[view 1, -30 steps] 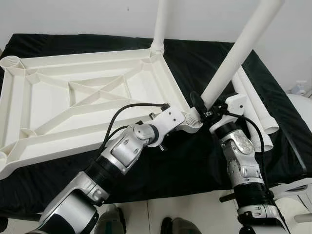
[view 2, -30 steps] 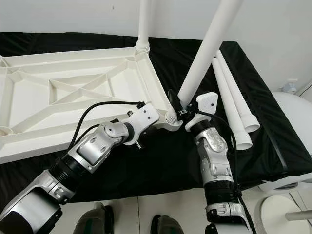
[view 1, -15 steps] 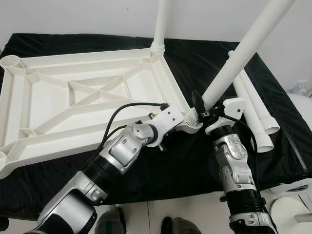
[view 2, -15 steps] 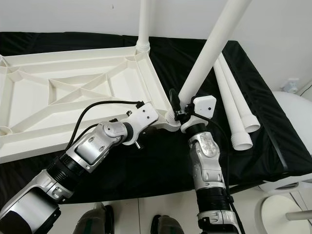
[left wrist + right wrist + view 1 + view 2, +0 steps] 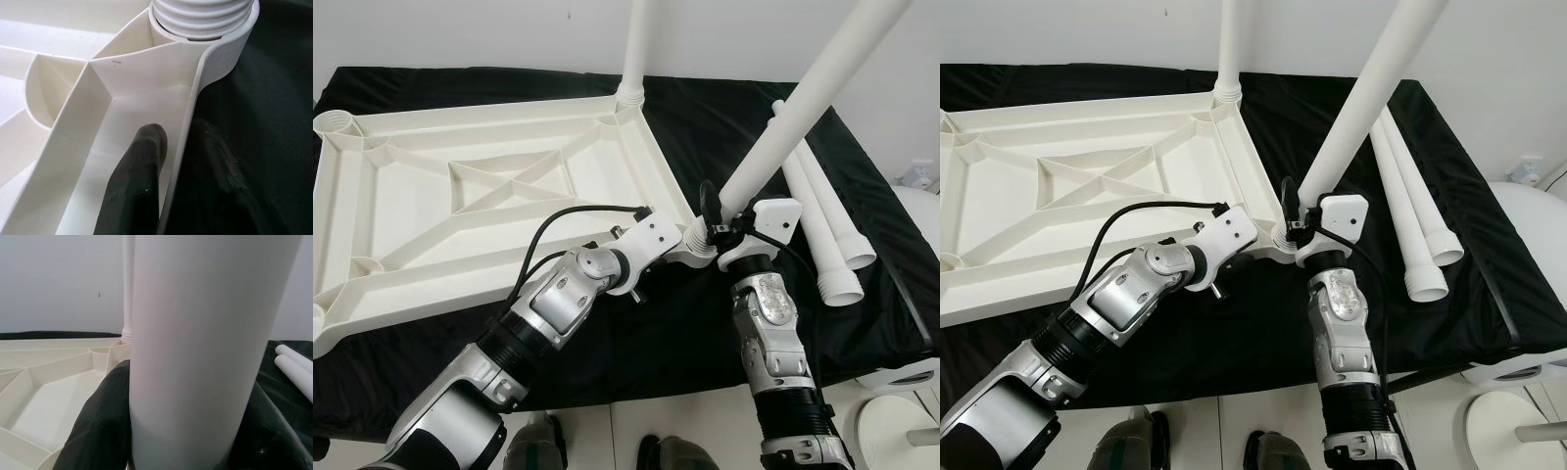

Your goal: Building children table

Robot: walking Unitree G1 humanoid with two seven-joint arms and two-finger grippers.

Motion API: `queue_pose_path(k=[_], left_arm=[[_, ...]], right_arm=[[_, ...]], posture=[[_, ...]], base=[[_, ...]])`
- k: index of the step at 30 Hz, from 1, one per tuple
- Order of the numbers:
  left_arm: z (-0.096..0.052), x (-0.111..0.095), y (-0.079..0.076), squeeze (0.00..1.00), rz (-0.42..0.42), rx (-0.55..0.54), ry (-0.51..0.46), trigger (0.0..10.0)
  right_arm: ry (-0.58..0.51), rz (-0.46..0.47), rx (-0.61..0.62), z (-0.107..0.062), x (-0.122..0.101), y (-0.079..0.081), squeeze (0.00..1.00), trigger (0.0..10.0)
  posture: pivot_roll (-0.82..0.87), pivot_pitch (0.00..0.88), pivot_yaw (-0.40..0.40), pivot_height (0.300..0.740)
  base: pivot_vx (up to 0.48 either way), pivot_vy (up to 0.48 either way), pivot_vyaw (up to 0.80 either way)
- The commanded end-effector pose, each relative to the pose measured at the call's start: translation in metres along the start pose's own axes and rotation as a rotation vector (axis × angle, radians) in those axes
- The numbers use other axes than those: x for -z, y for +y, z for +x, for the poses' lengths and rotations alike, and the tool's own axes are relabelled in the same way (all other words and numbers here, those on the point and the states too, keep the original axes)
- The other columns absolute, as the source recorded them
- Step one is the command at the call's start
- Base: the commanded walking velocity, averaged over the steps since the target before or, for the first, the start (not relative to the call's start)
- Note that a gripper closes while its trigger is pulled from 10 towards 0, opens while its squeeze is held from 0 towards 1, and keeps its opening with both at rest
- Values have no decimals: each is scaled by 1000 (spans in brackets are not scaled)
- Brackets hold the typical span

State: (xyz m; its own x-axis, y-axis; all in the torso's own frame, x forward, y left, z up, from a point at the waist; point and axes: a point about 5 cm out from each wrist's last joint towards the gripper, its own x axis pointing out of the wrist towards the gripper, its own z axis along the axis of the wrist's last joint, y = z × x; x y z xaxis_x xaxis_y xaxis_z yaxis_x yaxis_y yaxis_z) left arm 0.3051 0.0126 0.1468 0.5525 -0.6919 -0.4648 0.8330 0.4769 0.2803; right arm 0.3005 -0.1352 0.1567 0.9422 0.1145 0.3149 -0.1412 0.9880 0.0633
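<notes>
An upside-down white plastic tabletop [image 5: 460, 196] lies on a counter covered with black cloth [image 5: 705, 323], one white leg [image 5: 634, 49] already standing upright in its far corner socket. The left claw [image 5: 171, 161] pinches the tabletop's rim wall near the near-right corner socket [image 5: 205, 24], one finger [image 5: 137, 181] inside the rim and the other outside, while the right claw [image 5: 715, 220] is closed around the base of a tilted leg [image 5: 803, 98] whose threaded end sits at that socket. Two spare legs [image 5: 827, 230] lie side by side on the cloth, just right of the right claw.
</notes>
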Motion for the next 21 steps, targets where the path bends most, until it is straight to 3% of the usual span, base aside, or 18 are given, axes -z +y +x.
queue_pose_path(k=[1, 8, 12, 21], left_arm=[[-5, -33, -7, 0, 88, 105, -114, 10000], [-6, -32, -7, 0, 88, 105, -112, 10000], [-6, -32, -7, 0, 86, 104, -110, 10000], [-7, -32, -7, 0, 85, 103, -110, 10000]], right_arm=[[196, 0, 39, -15, 34, -2, 0, 10000], [228, -5, 119, -11, 35, 0, 0, 10000], [281, 49, 122, -8, 38, 6, 0, 10000], [317, 45, 176, -5, 39, 0, 0, 10000]], posture=[[3, 105, -45, 740], [9, 104, -47, 740], [12, 107, -48, 740], [12, 110, -49, 740]], base=[[0, 0, 0], [0, 0, 0], [0, 0, 0], [0, 0, 0]])
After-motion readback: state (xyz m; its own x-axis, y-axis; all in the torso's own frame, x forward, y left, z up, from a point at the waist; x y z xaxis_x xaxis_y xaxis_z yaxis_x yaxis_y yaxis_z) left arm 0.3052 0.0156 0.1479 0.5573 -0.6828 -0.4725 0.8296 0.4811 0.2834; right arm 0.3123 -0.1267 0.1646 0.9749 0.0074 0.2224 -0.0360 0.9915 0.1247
